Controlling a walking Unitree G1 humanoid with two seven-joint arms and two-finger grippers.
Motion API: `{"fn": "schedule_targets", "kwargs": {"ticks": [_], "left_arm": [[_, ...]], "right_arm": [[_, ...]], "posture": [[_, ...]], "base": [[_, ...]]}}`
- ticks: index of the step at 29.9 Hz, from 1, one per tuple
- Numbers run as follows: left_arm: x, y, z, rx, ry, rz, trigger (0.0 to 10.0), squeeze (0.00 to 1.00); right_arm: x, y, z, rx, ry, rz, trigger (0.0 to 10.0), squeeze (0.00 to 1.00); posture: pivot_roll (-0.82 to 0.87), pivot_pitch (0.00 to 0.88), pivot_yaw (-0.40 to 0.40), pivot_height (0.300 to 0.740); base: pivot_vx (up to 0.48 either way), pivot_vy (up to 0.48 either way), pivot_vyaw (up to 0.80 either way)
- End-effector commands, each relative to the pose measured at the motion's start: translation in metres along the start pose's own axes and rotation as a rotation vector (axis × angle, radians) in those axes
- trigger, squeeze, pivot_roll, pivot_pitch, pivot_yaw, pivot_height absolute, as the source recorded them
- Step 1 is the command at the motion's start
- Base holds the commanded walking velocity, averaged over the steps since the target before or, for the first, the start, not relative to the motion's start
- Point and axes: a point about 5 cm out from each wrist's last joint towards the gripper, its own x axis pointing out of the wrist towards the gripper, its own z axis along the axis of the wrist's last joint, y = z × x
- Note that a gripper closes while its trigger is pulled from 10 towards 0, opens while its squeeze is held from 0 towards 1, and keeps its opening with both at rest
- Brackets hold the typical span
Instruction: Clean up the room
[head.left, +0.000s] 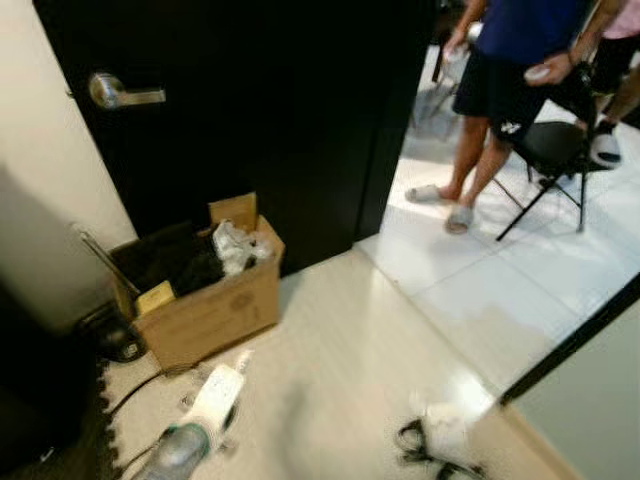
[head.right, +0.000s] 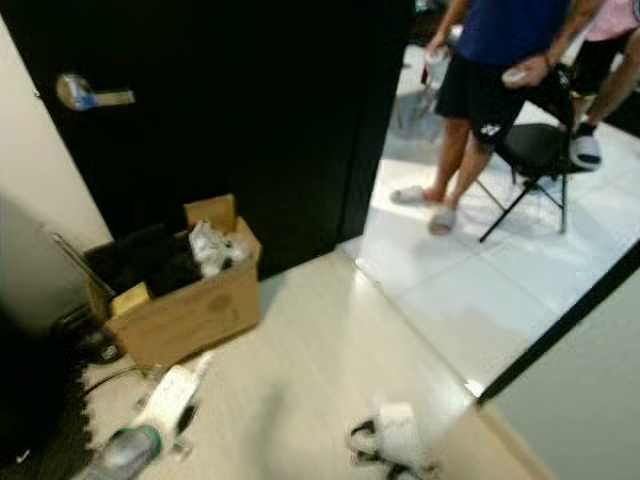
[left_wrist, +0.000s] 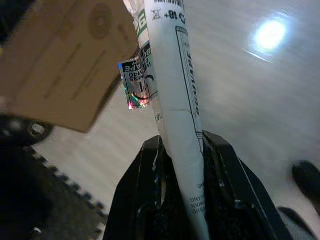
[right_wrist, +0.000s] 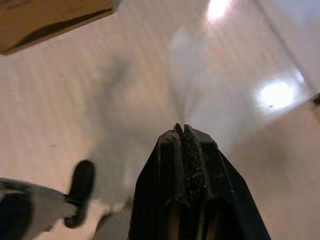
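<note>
My left gripper (left_wrist: 181, 146) is shut on a long white printed package (left_wrist: 172, 75), which sticks out past the fingertips. In the left eye view the package (head.left: 215, 393) hangs low over the floor, just in front of an open cardboard box (head.left: 212, 312). The box holds dark cloth and crumpled white wrapping (head.left: 236, 245). My right arm, white with black cables (head.left: 438, 438), is held above the pale floor at the lower right. My right gripper (right_wrist: 181, 130) is shut with nothing in it, above bare floor.
A black door (head.left: 260, 110) with a silver handle (head.left: 115, 92) stands behind the box. Beyond the doorway a person (head.left: 505, 70) stands on white tiles beside a black folding chair (head.left: 555, 150). Dark objects and a cable (head.left: 135, 385) lie left of the box.
</note>
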Motion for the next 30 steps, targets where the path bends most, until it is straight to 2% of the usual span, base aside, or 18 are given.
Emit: {"fn": "schedule_targets", "kwargs": {"ticks": [1,30], "left_arm": [[0.0009,-0.0063,0.0009,0.001,0.000,-0.018,10.0,0.00],[0.0014,-0.0070,0.0021,0.009,-0.001,-0.023,10.0,0.00]], "right_arm": [[-0.0040,-0.0106,-0.0096,-0.007,0.035,-0.027,10.0,0.00],[-0.0037,-0.0069,-0.0093,-0.018,0.033,-0.018,10.0,0.00]], "posture": [[-0.05,0.000,0.085,0.740],[-0.05,0.003,0.093,0.740]], "base": [[0.412,0.000,0.00],[0.389,0.000,0.00]]}}
